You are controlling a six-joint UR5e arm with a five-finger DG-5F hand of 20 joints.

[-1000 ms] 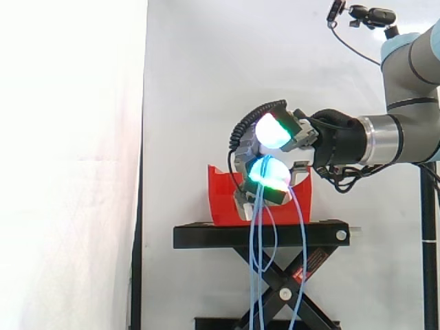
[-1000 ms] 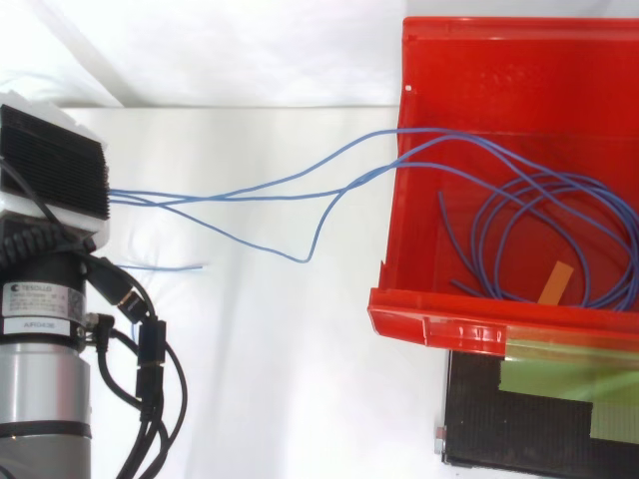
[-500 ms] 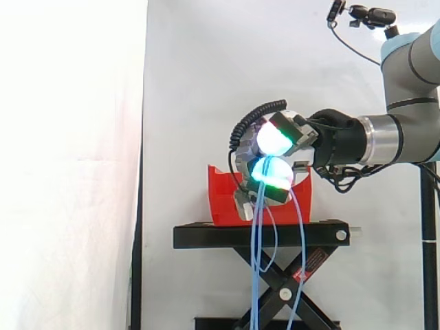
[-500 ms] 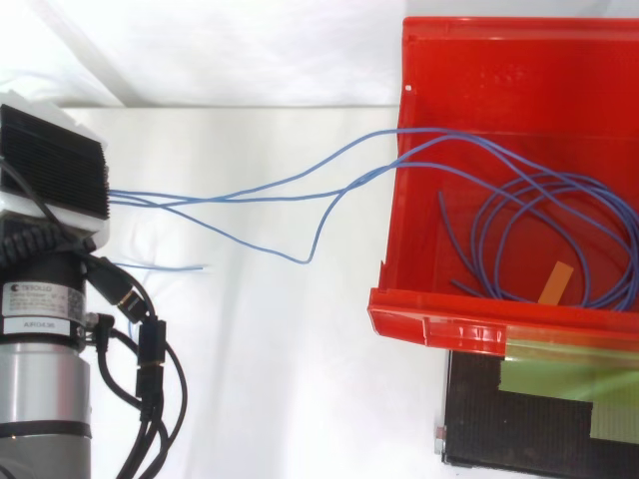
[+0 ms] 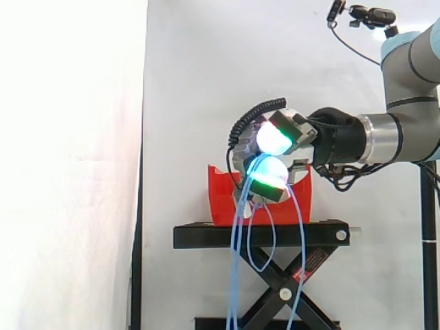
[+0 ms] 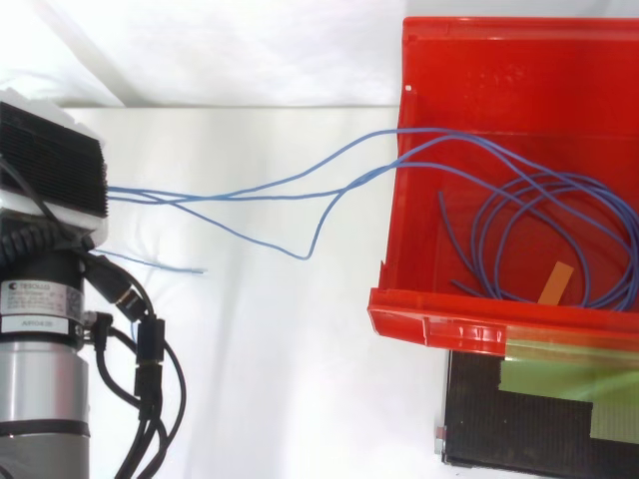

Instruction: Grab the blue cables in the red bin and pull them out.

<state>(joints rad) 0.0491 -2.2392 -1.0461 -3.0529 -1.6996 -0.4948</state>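
The arm [image 5: 405, 130] reaches in level from the right, its forearm clear of the red bin [image 5: 221, 201]. The robot hand [image 5: 295, 137] hangs just above and in front of the bin's front edge, apart from it. Its fingers are curled in, with the pads [image 5: 273, 139] stacked one over the other; the upper one glows white and the lower one cyan-green. They are closed around the blue cables [image 5: 235, 275].

From this grip the strands drop past the bin's front and down in front of the black stand [image 5: 261, 235] that carries the bin. One strand makes a loose loop just below the stand's top.

From above, the back of the robot hand sits well to the left of the bin. Several strands stretch from the hand across the gap and over the bin's left wall. One sags into a V partway, and a short loose end lies near the hand. The rest of the cables lie coiled on the bin floor beside a small orange strip [image 6: 558, 282].
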